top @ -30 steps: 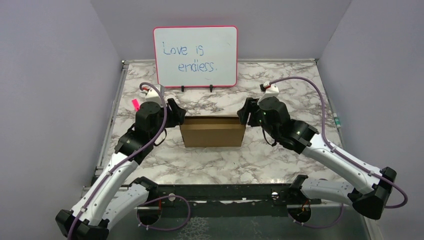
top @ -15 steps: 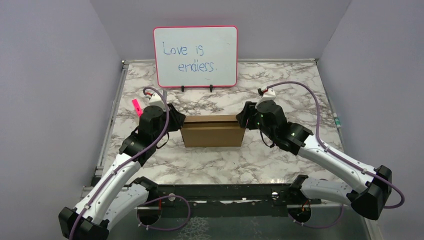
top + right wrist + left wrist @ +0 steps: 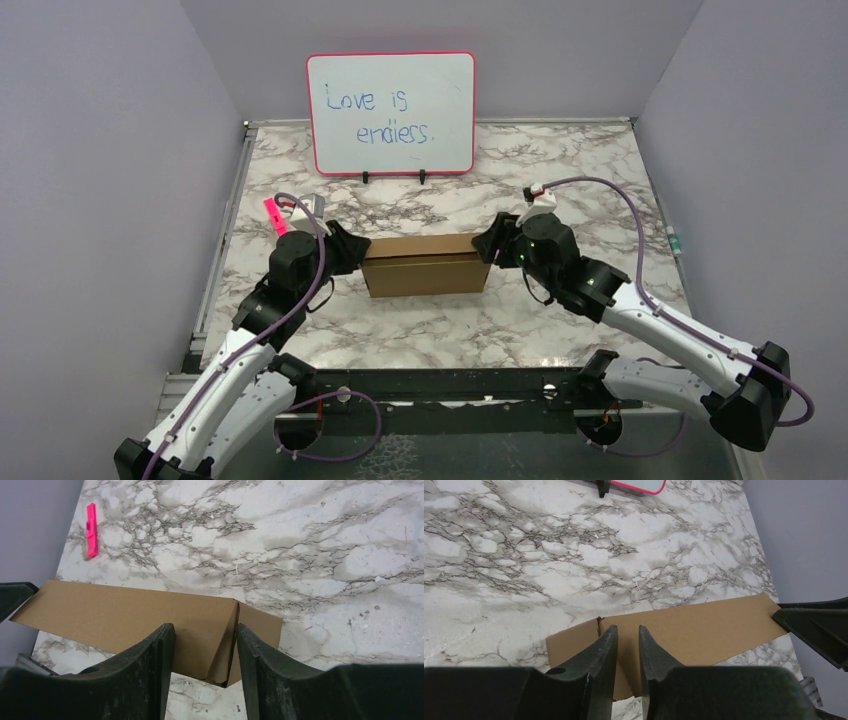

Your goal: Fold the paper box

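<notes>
Matt cardboard paper box [image 3: 425,268] (plain brown) on marble-look table [image 3: 560,170].

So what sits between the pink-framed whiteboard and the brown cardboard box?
Only bare marble tabletop, from whiteboard to cardboard box; the top external view shows it.

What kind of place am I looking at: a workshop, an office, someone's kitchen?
Most likely a robot test booth: a marble-patterned table boxed in by plain lilac walls, a left arm and a right arm bolted at its near edge, and a propped whiteboard behind a paper box.
</notes>
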Robot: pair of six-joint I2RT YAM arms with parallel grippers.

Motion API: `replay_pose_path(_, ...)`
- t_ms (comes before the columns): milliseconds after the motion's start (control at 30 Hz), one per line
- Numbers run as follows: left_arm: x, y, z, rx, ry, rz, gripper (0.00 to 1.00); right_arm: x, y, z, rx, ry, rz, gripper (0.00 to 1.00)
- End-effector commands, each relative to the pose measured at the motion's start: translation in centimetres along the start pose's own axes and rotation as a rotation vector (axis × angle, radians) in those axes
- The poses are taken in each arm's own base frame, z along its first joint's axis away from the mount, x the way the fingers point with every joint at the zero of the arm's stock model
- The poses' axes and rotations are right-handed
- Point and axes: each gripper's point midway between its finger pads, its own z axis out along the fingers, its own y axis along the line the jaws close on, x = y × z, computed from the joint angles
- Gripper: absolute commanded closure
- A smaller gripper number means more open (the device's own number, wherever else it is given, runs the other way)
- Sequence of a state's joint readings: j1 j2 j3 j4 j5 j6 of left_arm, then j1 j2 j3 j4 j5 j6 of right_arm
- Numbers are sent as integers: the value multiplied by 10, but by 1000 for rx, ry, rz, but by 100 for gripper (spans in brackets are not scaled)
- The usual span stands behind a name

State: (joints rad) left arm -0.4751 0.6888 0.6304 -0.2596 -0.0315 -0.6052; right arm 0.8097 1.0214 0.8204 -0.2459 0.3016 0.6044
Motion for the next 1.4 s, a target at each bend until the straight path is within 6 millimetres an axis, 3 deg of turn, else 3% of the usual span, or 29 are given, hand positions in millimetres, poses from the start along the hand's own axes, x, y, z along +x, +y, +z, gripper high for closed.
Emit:
replay_pose_path(0, 37, 26, -8, -70, 85, -12, 75, 38, -23, 0, 49, 87, -25, 48)
replay_pose_path(133, 46, 39, -7, -113, 89, -10, 74, 51, -28, 3, 51, 113, -31, 48)
replay_pose_path(233, 54, 45, -4, -133, 110, -10, 68, 55, -27, 5, 42, 130, -38, 48)
replay_pose_path(400, 59, 57, -2, -184, 123, 5, 60, 37, -22, 4, 41, 105, -82, 44)
replay_pose_path(667, 71, 60, -1, -186, 149, -19, 63, 6, -10, 1, -67, 113, -52, 41)
replay_pose_path(833, 73, 59, 0, -178, 157, -25, 65, 6, -4, 0, -161, 159, -10, 41)
replay_pose_path(1000, 81, 57, 1, -152, 165, -54, 65, 23, -14, 5, -223, 211, 75, 44)
replay_pose_path(1367, 97, 46, 8, -56, 175, -135, 64, 113, -60, 16, -277, 370, 177, 57)
